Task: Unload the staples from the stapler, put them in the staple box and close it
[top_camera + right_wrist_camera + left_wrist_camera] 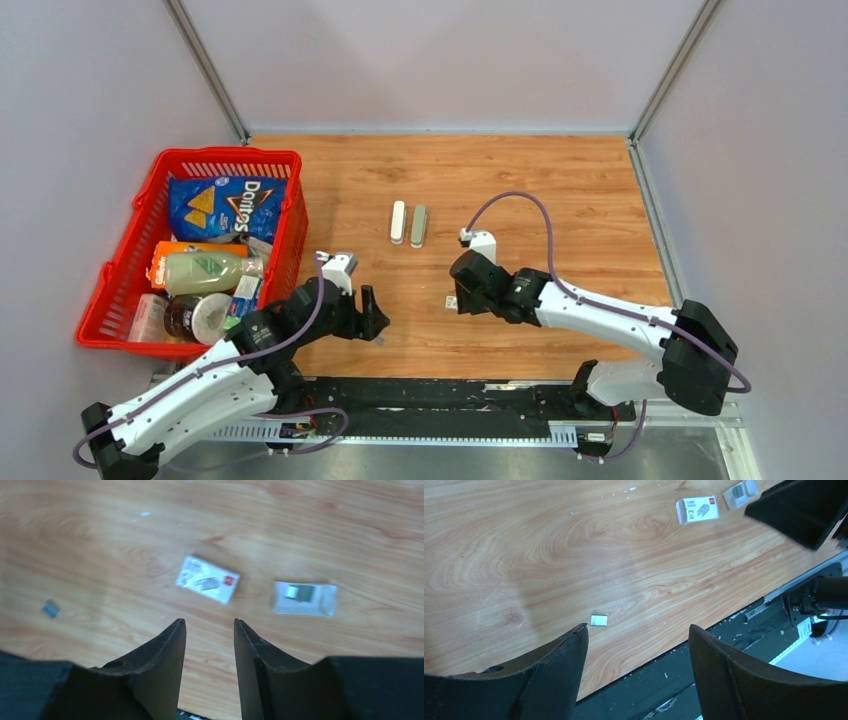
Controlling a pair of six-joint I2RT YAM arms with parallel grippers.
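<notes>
Wood surface: left jaws wide over 1 loose staple strip, right jaws narrow, both empty; pickup step probably, needs low centred pinch.

We read "Doritos" in white lettering on the blue chip bag in the red basket, we note print and a red mark on the small white box — too blurred to read, the labels on the other basket items likewise illegible.

Print on small white box blurred past reading, staples a smeared grey fleck, contents of pale packet indistinct, bottles in red basket partly hidden under one another
</notes>
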